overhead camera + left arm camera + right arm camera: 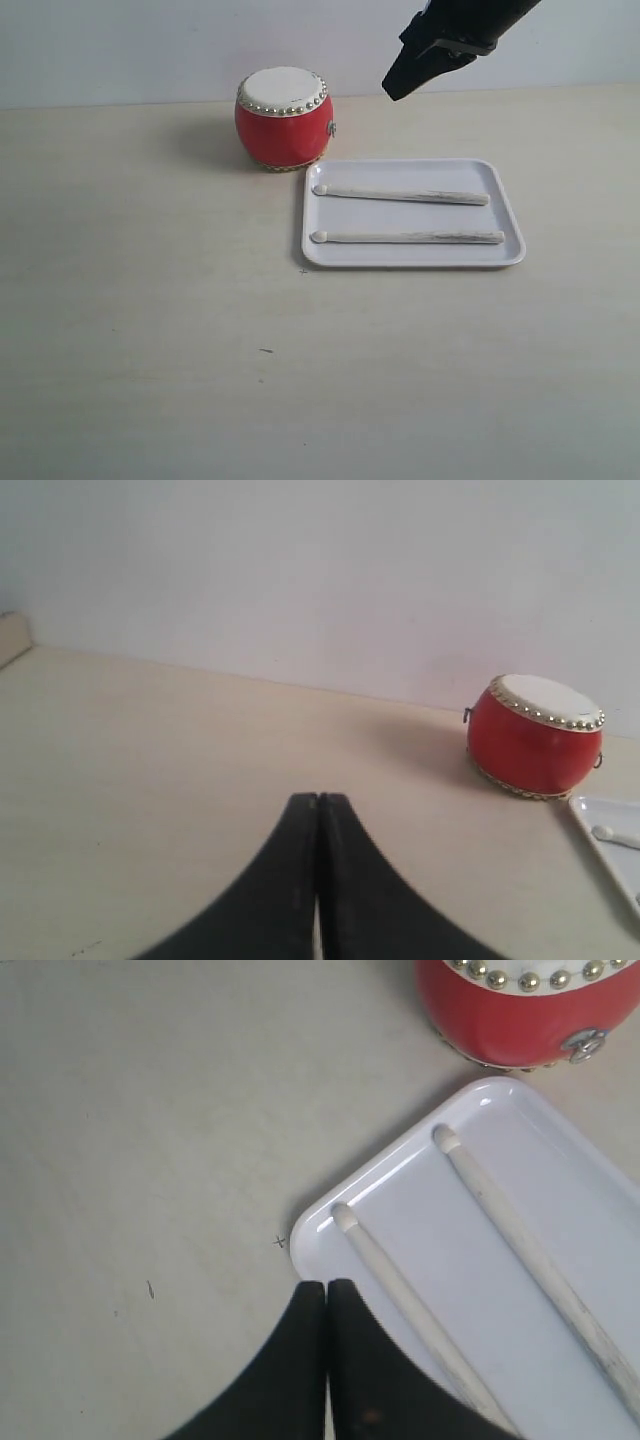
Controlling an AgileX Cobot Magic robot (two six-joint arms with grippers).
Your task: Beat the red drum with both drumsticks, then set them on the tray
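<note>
The red drum (284,120) stands upright at the back of the table, left of the white tray (413,255). Both drumsticks lie side by side in the tray: the far drumstick (400,195) and the near drumstick (407,237), tips toward the drum. My right gripper (392,92) hangs high above the tray's back edge, shut and empty. The right wrist view shows that gripper (327,1285) above the tray corner (310,1225), with the sticks (400,1280) and the drum (525,1010). My left gripper (318,798) is shut and empty, well away from the drum (535,735); it does not appear in the exterior view.
A pale wall runs behind the beige tabletop (150,300). A small dark mark (265,351) lies on the table in front. The tray's corner (605,830) shows at the edge of the left wrist view.
</note>
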